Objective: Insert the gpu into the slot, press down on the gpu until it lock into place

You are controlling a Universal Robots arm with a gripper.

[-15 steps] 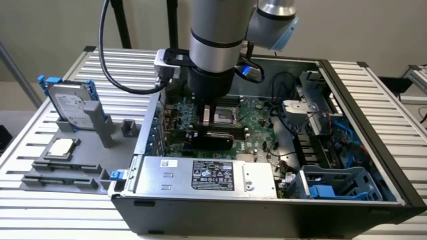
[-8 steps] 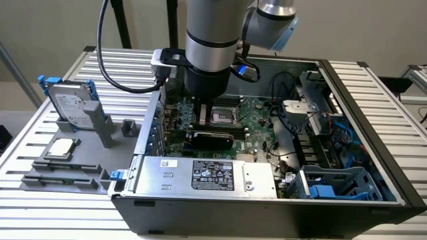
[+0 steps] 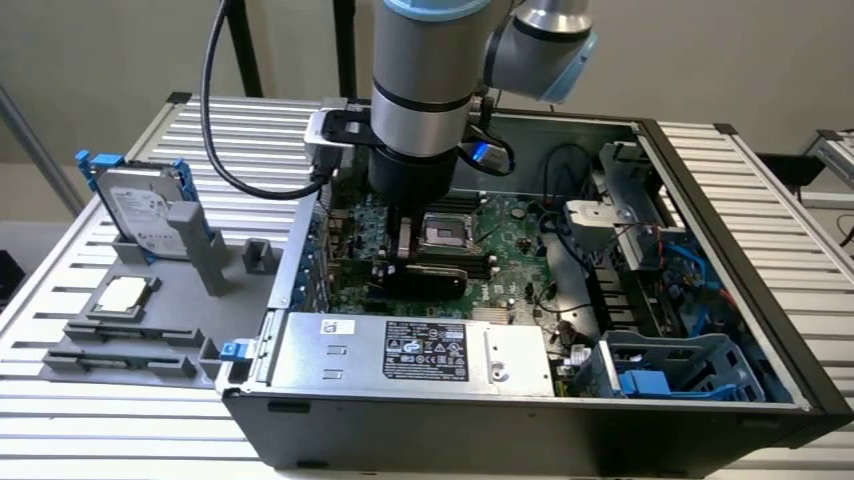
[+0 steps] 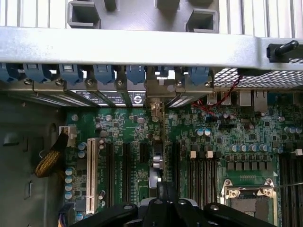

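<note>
Black, flat rectangular gpu card [image 3: 430, 278] stands on edge below the dark gripper [image 4: 162, 201], whose fingers are closed, over a green motherboard [image 4: 236, 137].

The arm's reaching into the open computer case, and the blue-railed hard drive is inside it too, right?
No. The exterior view shows the hard drive standing outside the case, in a grey rack on the table. The arm does reach into the case.

gpu [image 3: 434, 280] partly hidden, arm [image 3: 422, 90] cut off
</note>
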